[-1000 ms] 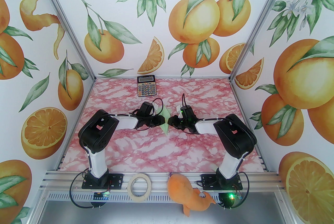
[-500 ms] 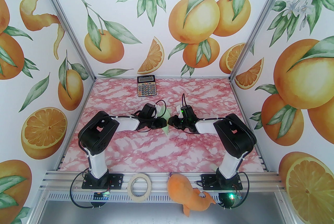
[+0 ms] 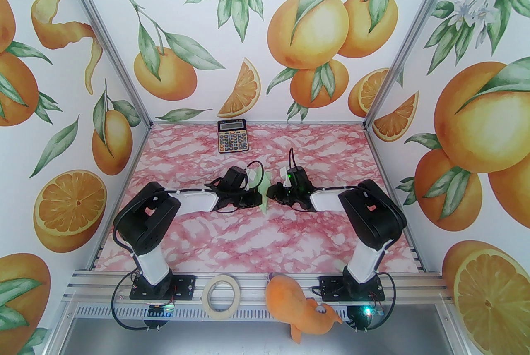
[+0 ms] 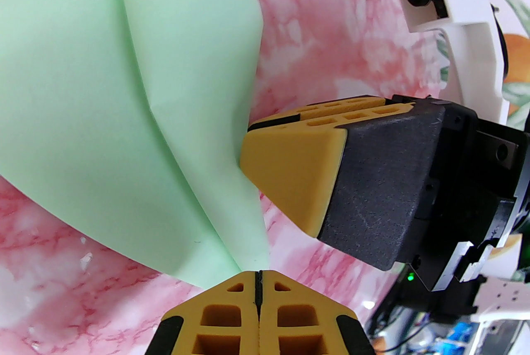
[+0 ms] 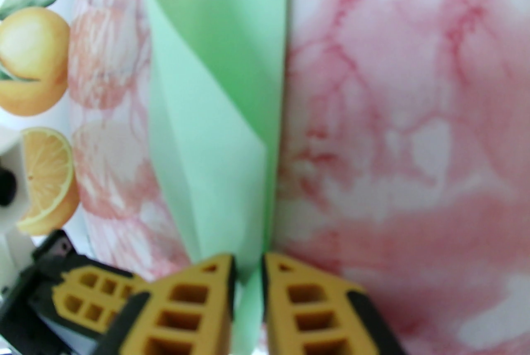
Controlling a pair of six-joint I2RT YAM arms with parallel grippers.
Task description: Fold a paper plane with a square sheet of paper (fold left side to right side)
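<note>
The pale green sheet of paper (image 3: 263,184), folded into a narrow pointed shape with curled layers, stands on edge at the table's middle between both grippers. My left gripper (image 3: 260,199) comes in from the left. In the left wrist view its yellow fingers (image 4: 223,316) are pressed together, and the paper (image 4: 124,97) tapers toward their tips, with the left gripper (image 4: 258,279) shut on nothing beside that corner. My right gripper (image 3: 271,192) meets the paper from the right. In the right wrist view the right gripper (image 5: 248,264) holds a strip of the paper (image 5: 215,97) between its fingers.
A black-and-orange calculator (image 3: 232,136) lies at the table's far edge. A roll of beige tape (image 3: 223,297) and an orange plush toy (image 3: 300,310) rest on the front rail between the arm bases. Orange-patterned walls enclose the pink marbled table (image 3: 248,237).
The left gripper has closed. The left arm's elbow has dropped back and to the left. The paper, a wider triangle before, now stands narrower and more upright. The right arm has barely moved.
</note>
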